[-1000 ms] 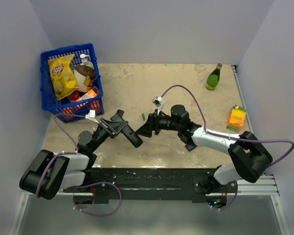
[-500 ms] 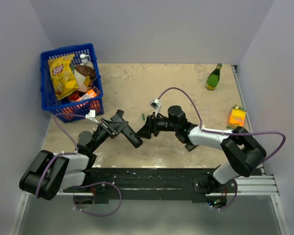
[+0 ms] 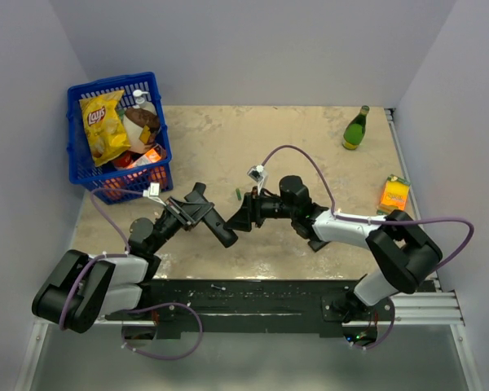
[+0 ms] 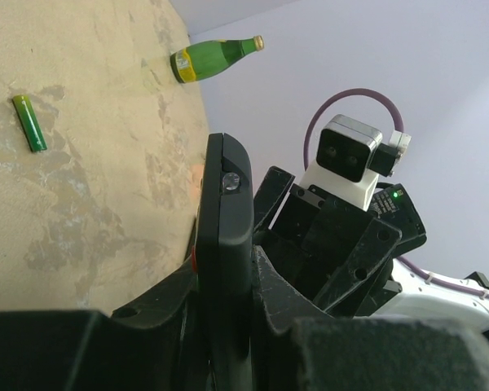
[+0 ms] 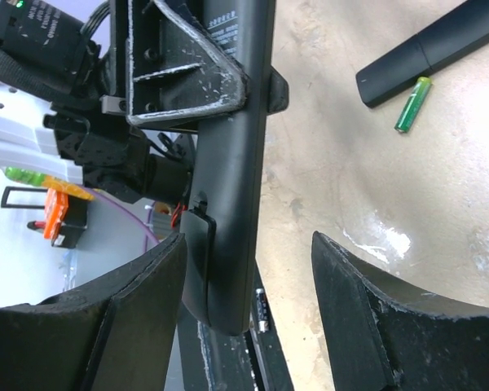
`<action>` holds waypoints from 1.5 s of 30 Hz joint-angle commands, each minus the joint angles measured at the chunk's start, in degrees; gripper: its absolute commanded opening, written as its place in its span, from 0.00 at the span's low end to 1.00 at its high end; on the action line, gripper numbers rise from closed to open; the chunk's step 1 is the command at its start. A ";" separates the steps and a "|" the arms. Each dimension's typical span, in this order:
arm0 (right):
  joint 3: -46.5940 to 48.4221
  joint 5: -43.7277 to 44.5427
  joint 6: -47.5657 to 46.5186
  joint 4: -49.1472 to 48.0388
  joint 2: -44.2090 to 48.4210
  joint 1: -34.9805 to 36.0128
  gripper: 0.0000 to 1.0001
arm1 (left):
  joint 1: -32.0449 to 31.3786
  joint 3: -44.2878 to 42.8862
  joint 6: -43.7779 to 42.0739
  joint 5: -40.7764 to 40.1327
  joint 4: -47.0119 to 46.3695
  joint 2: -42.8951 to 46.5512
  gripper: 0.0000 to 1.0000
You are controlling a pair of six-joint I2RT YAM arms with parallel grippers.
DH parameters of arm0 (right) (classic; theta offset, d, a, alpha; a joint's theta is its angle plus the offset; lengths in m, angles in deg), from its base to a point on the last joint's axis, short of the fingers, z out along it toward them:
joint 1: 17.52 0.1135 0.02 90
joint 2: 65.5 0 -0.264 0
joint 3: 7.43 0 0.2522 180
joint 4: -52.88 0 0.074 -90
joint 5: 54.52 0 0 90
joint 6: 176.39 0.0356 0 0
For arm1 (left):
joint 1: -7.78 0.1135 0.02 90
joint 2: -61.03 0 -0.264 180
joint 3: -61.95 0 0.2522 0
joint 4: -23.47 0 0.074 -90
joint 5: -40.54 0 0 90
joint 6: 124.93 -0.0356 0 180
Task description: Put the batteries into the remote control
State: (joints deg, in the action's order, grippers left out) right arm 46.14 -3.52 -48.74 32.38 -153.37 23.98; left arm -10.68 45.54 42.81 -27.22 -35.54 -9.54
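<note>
Left wrist view shows our left gripper (image 4: 228, 318) clamped on the remote control (image 4: 228, 236), at the scene's middle. Our right gripper (image 5: 248, 244) straddles its end, jaws apart. One green battery (image 4: 29, 122) lies loose farther off, so we judge loading unfinished.

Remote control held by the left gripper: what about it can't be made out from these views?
1. Left wrist view: the remote control shows edge-on in the left gripper, so whether anything is loaded inside is hidden.
2. Top view: it and the right gripper merge into one dark mass, and any contact is too small to judge.
3. Right wrist view: it runs off the top edge, and whether the near fingers touch it is unclear.
</note>
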 commanded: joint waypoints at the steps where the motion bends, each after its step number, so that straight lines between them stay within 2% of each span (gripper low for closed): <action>1: 0.71 -2.83 1.02 -3.79 -0.63 -0.19 0.65 | -0.09 8.37 -1.62 1.58 -35.86 1.04 0.00; 17: 2.02 -5.47 2.08 -5.99 -3.97 0.95 0.64 | -0.70 6.88 -2.24 3.07 -35.86 1.22 0.00; 23: 2.37 -5.29 1.99 -5.82 -4.58 1.39 0.55 | -1.67 6.44 -3.03 3.07 -35.86 1.75 0.00; 30: 2.81 -4.59 0.23 -3.45 -5.20 1.75 0.35 | -2.64 6.26 -4.17 2.99 -35.86 2.97 0.00; 33: 2.81 -4.85 -0.12 -3.09 -5.46 1.75 0.30 | -2.72 6.17 -4.61 2.90 -35.86 4.03 0.00; 39: 3.16 -4.24 -1.61 -1.17 -4.06 1.75 0.30 | -2.72 6.17 -4.96 3.33 -35.86 3.95 0.00; 42: 3.95 -1.17 -4.77 3.49 -1.95 1.66 0.27 | -3.07 6.17 -5.31 3.16 -35.86 3.68 0.00; 44: 4.22 0.93 -6.88 6.65 -1.07 1.75 0.31 | -3.42 6.43 -5.40 2.81 -35.86 3.33 0.00; 45: 4.31 1.12 -7.41 7.19 -0.20 1.75 0.41 | -3.43 6.35 -5.92 2.72 -35.86 3.15 0.00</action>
State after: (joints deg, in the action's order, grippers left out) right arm 48.35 -8.66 -49.00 33.21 -156.37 25.62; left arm -13.06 45.84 36.36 -24.95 -34.49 -6.48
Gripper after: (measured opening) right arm 0.342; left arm 0.238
